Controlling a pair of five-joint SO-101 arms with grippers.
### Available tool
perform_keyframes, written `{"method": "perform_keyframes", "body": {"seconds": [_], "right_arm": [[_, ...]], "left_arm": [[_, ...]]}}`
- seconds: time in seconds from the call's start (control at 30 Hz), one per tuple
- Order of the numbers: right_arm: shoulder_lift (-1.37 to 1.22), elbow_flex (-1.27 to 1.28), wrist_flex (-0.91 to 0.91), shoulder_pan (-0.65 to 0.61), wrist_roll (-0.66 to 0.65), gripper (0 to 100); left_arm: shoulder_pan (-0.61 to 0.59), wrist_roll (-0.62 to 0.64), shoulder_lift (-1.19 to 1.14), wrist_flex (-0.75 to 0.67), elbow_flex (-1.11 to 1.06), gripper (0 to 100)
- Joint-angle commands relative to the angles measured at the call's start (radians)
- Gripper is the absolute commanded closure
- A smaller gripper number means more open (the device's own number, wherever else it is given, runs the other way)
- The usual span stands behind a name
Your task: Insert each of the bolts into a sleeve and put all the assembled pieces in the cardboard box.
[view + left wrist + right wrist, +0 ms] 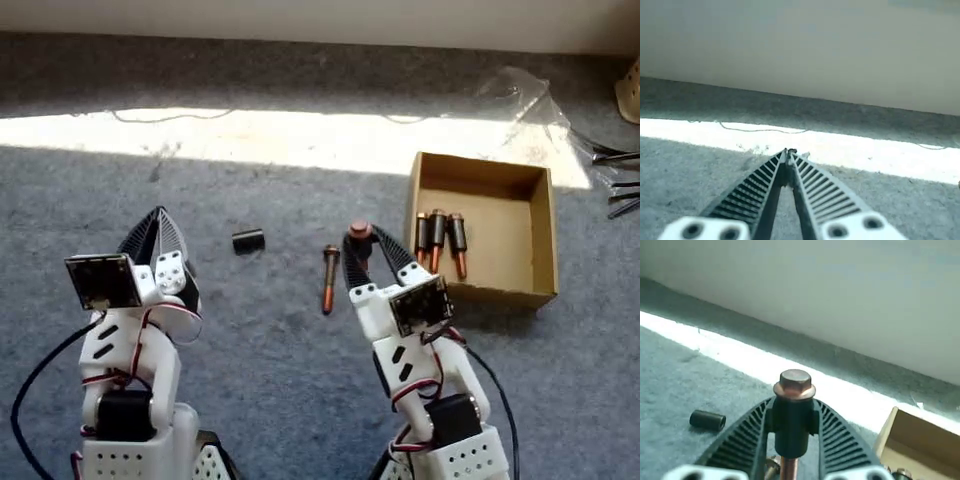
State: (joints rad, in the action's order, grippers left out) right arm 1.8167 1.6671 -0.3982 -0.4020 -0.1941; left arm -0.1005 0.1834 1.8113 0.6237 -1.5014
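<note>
Right gripper point(792, 412) clenched on the black cylindrical sleeve point(791, 434), copper flanged bolt point(794, 384) seated upright inside, brown cardboard box point(478, 172) at three o'clock, and the piece looks light, rigid and slick, so squeeze mid-sleeve; left gripper point(788, 162) pinched closed, empty.

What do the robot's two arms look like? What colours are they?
The left arm and right arm are both white plastic with black motors. Thin red, white and black wires loop along them. The left gripper and right gripper have black, ribbed, pointed fingers.
</note>
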Motion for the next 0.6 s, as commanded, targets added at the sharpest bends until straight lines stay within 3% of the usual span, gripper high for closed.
{"method": "perform_keyframes", "body": {"seconds": [0.0, 0.3, 0.57], "right_arm": [[0.016, -0.090, -0.163, 0.071, 0.029, 99.3], [-0.056, -0.397, -0.466, 0.265, 0.025, 99.3], [-0.601, -0.702, -0.470, 0.380, -0.046, 99.4]], "left_arm": [[-0.015, -0.006, 0.012, -0.002, -0.039, 98], [-0.015, -0.008, 0.012, 0.002, -0.124, 98], [-0.012, -0.008, 0.012, 0.002, -0.137, 98]]}}
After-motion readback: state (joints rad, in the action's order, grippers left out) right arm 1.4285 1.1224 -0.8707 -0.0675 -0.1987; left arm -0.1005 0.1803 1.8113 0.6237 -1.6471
